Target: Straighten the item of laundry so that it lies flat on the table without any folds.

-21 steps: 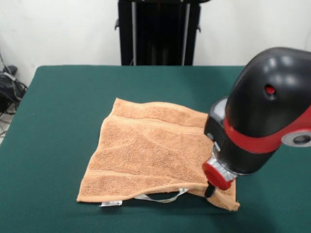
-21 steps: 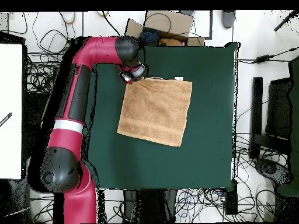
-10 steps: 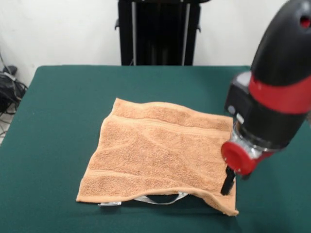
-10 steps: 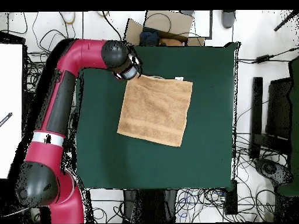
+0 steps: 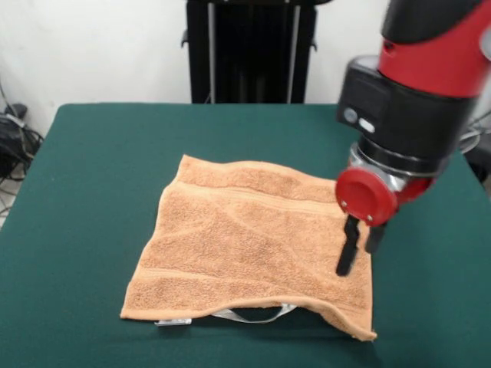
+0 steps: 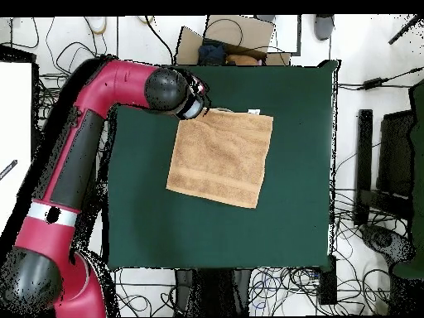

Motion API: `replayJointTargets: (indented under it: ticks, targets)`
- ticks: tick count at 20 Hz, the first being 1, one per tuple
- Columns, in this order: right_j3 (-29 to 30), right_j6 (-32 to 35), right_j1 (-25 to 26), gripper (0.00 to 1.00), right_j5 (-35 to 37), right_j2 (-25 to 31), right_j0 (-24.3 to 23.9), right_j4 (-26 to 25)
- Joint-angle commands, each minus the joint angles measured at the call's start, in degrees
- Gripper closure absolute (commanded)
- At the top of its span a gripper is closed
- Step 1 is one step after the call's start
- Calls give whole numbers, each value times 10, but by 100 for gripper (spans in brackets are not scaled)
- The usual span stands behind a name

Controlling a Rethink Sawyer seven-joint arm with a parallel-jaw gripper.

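Observation:
The item of laundry [image 5: 253, 245] is an orange-tan towel spread nearly flat on the green table [image 5: 92, 192]. Its near edge bulges up slightly, with a white tag [image 5: 175, 321] and a white loop showing beneath it, and its near right corner [image 5: 359, 328] curls up a little. My gripper [image 5: 357, 259] hangs just above the towel's right edge, open, with nothing between its black fingers [image 5: 347, 249]. From overhead the towel [image 6: 220, 157] lies near the table's [image 6: 290, 215] middle, and the gripper [image 6: 201, 109] is over its top left corner.
The red arm [image 6: 83, 157] runs along the table's left side in the overhead view. A cardboard box [image 6: 228, 41], cables and black equipment [image 6: 389, 166] surround the table. Cables [image 5: 11, 142] lie off the left edge in the front view.
The gripper has lifted off the towel's near right corner and moved up and back along the right edge. The towel has stayed in place.

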Motion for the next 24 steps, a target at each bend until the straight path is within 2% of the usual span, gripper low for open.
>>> replayJointTargets:
  ticks: [1, 6, 14, 21, 24]
  targets:
    - [74, -153, -1, 0, 66, 84, 8, 23]
    - [89, -183, -6, 0, 95, 108, 11, 41]
    - [123, -259, -18, 0, 187, 163, 16, 76]
    - [146, -361, -54, 0, 218, 257, -8, 130]
    - [146, -329, -39, 0, 214, 261, -8, 123]
